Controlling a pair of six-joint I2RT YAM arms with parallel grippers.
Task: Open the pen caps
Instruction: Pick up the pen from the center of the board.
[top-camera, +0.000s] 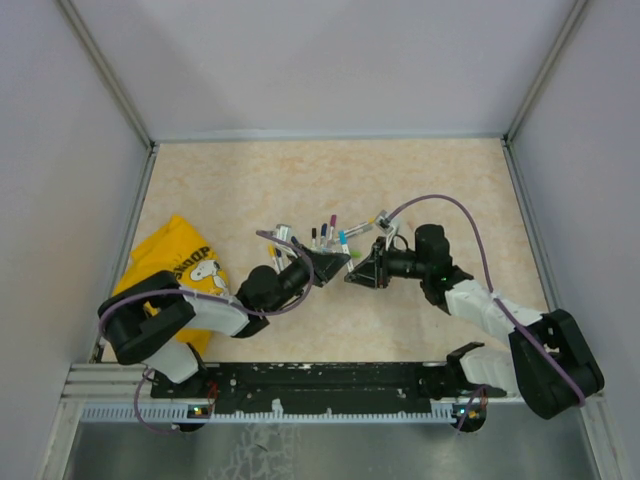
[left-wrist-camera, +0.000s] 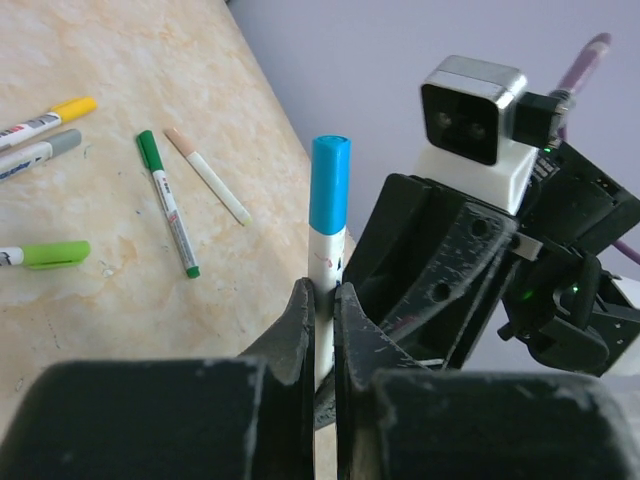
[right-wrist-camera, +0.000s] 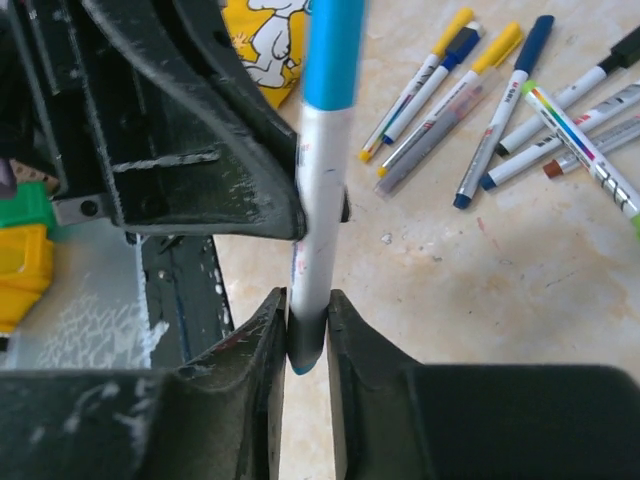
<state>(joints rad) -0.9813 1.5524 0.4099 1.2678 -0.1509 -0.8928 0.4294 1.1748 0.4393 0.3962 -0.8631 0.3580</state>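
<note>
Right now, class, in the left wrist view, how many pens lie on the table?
5: yellow-capped pen and grey-capped pen at the left edge, lime-capped pen below them, green pen and peach-tipped pen further right. More may be hidden.

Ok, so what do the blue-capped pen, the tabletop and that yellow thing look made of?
Blue-capped pen: smooth plastic, going by its even, slightly glossy cap and printed white barrel. Tabletop: hard and matte with a beige marbled pattern, perhaps laminate; unclear. Yellow thing: soft printed fabric, since it lies crumpled in folds.
</note>
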